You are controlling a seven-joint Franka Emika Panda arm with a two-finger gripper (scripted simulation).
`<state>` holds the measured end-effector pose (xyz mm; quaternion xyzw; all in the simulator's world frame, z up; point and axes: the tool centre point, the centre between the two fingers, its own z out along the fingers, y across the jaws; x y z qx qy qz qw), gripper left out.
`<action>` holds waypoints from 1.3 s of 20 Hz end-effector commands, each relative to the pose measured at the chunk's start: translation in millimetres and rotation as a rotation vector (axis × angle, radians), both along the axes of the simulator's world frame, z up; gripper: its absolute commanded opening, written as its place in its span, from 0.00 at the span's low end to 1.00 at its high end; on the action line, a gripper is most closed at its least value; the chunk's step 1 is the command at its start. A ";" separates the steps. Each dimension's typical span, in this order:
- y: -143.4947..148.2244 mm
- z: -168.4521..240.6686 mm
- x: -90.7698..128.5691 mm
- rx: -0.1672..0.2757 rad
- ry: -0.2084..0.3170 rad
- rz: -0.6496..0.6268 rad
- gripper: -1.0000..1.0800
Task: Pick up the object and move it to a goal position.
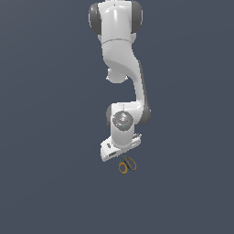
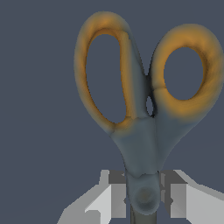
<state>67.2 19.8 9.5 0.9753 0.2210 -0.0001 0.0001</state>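
Gripper (image 2: pixel 142 199): the two pale fingers (image 2: pixel 178 197) are sitting on either side of the scissors' pivot, very close to it, perhaps touching. The jaws are narrowed around the metal there; whether they are already pressing firmly, I cannot tell.

Scissors (image 2: pixel 142 113): they are lying with the pivot between the fingers and the two orange-yellow loop handles pointing away from the gripper. The blades are hidden under the hand in the wrist view.

Handles (image 2: pixel 186 72): the two loops are standing side by side, nearly closed together, so the scissors are looking shut.

Grip advice: I judge that the pivot is a good place, because it is the thickest and stiffest part near the scissors' middle. The fingers should be closing evenly, so that the scissors are not turning around the pivot.

Lift advice: the lift should probably be going straight up and slowly, since the handles are hanging out to one side of the grip and could be tipping the scissors.

Arm (image 1: pixel 123 121): in the exterior view it is reaching down, with the hand directly over the scissors (image 1: pixel 127 165); only the handles are showing beyond the hand.

Ground (image 1: pixel 45 183): a plain dark grey surface is spreading all around the scissors; no goal marker is visible.
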 end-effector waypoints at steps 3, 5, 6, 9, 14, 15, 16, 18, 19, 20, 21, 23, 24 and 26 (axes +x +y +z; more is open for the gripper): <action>-0.3 -1.6 0.1 0.000 0.000 -0.001 0.00; -0.3 -1.6 0.1 0.000 0.000 -0.001 0.00; -0.3 -1.6 0.1 0.000 0.000 -0.001 0.00; -0.5 1.6 0.0 0.000 0.000 -0.001 0.00; -4.4 16.5 0.8 0.000 0.000 -0.001 0.00; -5.8 21.6 1.0 0.000 0.000 -0.001 0.00; -7.3 27.5 1.4 0.000 0.000 -0.001 0.00; -10.9 41.5 2.1 0.000 0.000 -0.001 0.00; -13.0 49.5 2.6 0.000 0.000 -0.001 0.00; -15.3 58.2 3.1 0.000 0.000 -0.001 0.00; -17.7 67.5 3.7 0.000 0.000 -0.001 0.00; -22.9 87.9 4.9 0.000 0.000 -0.001 0.00; -25.7 98.8 5.6 0.000 0.000 -0.001 0.00; -31.5 121.6 7.2 0.000 0.000 -0.001 0.00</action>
